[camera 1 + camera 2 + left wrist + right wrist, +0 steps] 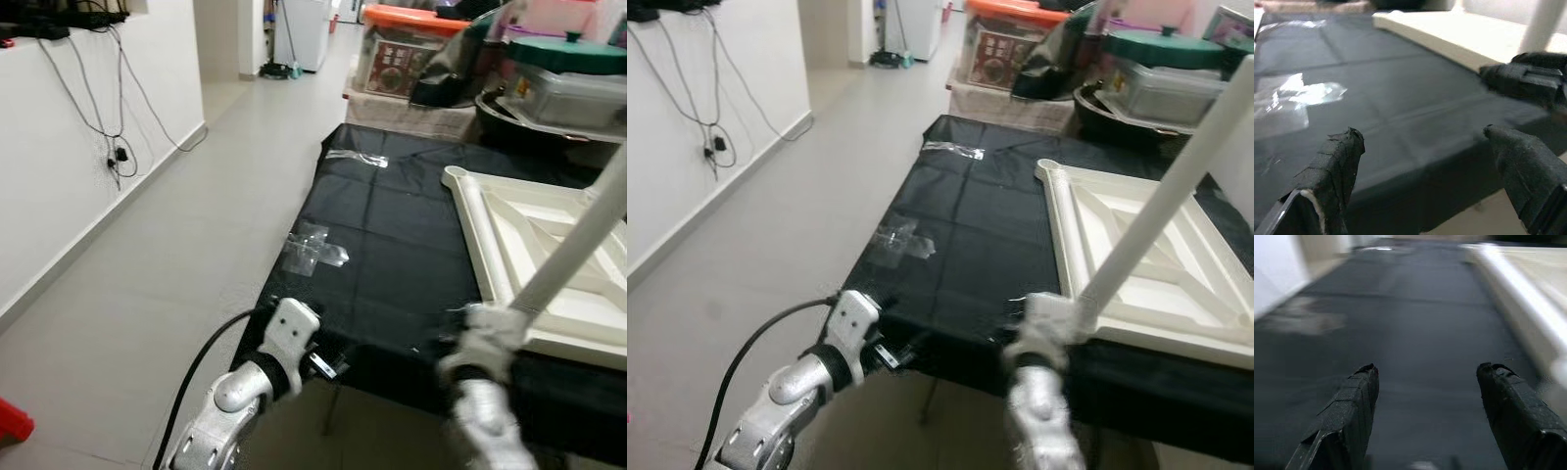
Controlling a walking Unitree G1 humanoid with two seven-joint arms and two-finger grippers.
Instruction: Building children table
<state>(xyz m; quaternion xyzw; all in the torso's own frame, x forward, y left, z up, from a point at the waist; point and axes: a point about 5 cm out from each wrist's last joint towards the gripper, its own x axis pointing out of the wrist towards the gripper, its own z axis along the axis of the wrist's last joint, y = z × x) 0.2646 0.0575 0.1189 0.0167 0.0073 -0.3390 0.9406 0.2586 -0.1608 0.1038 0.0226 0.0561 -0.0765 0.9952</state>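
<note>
Tabletop (549,264), white and ribbed, lies upside down at the right of my head views on a black sheet (392,255) spread over a low surface. One corner socket sits near the middle top of that sheet. A white table leg (1176,186) slants across the right side of the frame, from the upper right edge down to the tabletop's near rim, where my right arm's blurred wrist meets it. I cannot tell from the head views how that leg is held.

My left gripper (1422,147) hovers at the near edge of the black sheet, low centre-left in the left eye view. Its two black fingers (1337,166) stand wide apart with nothing between them. My right gripper (1427,377) also shows its fingers spread well apart over the sheet, gripping nothing that I can see, with the tabletop's pale rim running along the upper right of the right wrist view.

Clear tape patches (315,250) shine on the sheet, mid-frame. Behind, at upper right, stand an orange-lidded bin (407,49) and a green-lidded pot (568,54). Cables (108,108) hang on the white wall at upper left.
</note>
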